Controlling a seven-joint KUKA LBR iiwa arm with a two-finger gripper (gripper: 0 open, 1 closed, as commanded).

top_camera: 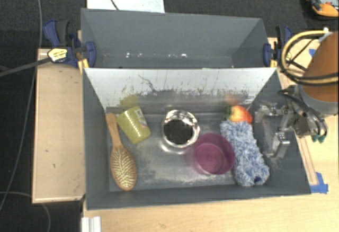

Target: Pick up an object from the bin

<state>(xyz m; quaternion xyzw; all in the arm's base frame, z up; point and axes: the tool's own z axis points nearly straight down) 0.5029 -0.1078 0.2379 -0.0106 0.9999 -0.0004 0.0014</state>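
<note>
Closest to the lens hung the gripper, far to the right of the steel bowl and over the sloping right wall of the bin. How far it was open could not be told, and no thing could be made out in its grip. Just beside it, between it and the steel bowl, lay a blue-and-white fuzzy cloth, stretched along the foot of that wall. It was the thing nearest the gripper. A red-and-yellow apple sat at the cloth's far end, to the right of the bowl and a little farther back. A purple cup stood open side up, touching the bowl on its near right and pressed against the cloth. Left of the bowl, a yellow-green cup lay on its side. A wooden hairbrush lay well to the bowl's left, bristles up, with its handle pointing toward the back wall beside the yellow-green cup.
</note>
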